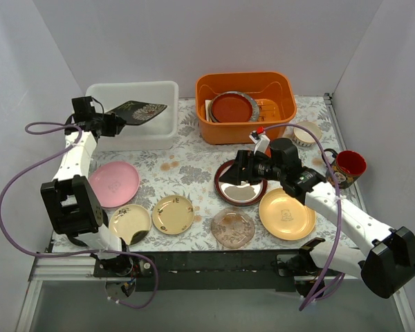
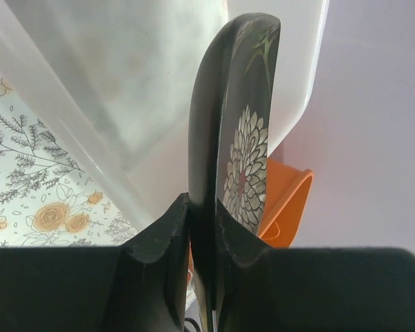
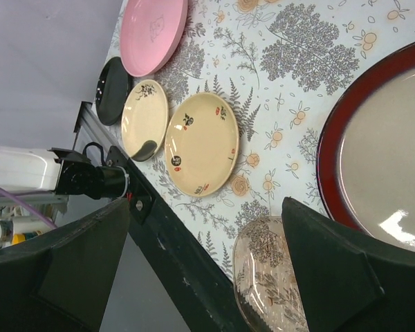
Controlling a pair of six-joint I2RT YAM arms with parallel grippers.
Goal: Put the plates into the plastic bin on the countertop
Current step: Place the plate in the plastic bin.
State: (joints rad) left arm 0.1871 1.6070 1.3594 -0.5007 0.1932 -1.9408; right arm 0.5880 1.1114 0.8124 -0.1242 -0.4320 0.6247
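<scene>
Right now the countertop (image 1: 194, 162) holds most of the dishes, with the plastic bin (image 1: 146, 137) at its far left and an orange tub (image 1: 218, 130) just beside it.

The step in hand looks like the drop-off. The left gripper (image 1: 117, 123) is clamped on one edge of the black square plate (image 1: 138, 110), which sticks out over the bin's opening, above the floor of the bin and not resting on it. The next move calls for lowering the plate closer to the bottom and then letting go, so it settles flat rather than clattering down.

The right gripper (image 1: 238, 171) hangs with its jaws spread wide and empty, high above the dark-rimmed plate (image 1: 241, 190). Picking it up will probably mean getting one finger under that shallow rim.

Waiting on the counter are the pink plate (image 1: 114, 183), a gold plate (image 1: 287, 214), two cream plates (image 1: 173, 213) and the clear glass plate (image 1: 233, 228).
</scene>
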